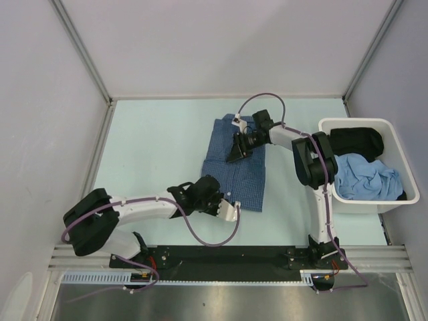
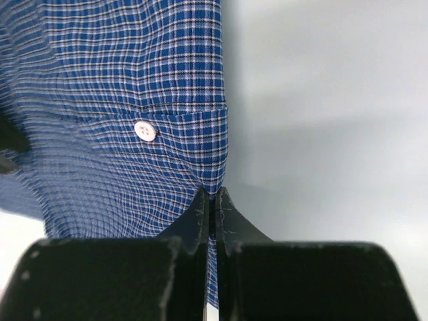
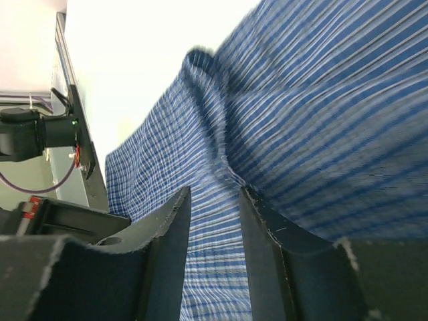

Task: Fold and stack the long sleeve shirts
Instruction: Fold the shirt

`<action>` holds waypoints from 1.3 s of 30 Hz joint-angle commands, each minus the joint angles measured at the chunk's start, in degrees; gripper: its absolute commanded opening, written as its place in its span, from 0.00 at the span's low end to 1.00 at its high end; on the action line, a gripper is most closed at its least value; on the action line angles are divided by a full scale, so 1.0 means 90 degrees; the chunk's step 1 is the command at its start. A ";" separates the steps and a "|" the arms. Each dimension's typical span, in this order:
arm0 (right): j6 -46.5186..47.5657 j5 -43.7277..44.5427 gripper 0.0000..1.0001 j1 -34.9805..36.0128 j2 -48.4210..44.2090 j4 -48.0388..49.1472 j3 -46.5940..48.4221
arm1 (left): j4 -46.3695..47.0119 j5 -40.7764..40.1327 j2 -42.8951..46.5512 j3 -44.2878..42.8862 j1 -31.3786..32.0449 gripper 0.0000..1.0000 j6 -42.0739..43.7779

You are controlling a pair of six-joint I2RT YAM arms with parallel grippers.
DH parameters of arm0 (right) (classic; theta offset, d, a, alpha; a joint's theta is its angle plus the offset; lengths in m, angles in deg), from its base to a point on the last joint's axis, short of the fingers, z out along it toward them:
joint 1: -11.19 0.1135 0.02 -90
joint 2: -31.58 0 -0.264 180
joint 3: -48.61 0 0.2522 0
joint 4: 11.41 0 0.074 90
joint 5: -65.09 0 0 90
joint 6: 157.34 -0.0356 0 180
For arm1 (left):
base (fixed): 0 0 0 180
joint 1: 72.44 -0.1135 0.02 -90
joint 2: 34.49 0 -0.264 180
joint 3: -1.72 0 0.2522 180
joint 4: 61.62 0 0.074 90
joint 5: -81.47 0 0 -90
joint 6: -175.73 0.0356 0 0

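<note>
Top view looks down; wrist views close on shirt [image 1: 234,186]

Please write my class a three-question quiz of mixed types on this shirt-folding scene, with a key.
1. True or false: the left gripper is shut on the dark-blue, white-checked cloth shirt.
2. Seen from the top camera, the white rectangular plastic bin stands: A) left of the shirt, B) right of it, C) on it.
3. The bin holds a black garment; what colour is the other one?
Key: 1 true; 2 B; 3 light-blue garment.

Woven cloth shirt [image 1: 233,182], smooth plastic bin [image 1: 354,122]
</note>
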 commanded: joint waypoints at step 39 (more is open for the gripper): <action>0.2403 -0.0635 0.31 0.1227 -0.1168 -0.1894 -0.2104 | -0.3775 0.1476 -0.0027 -0.3717 -0.0692 0.00 -0.1691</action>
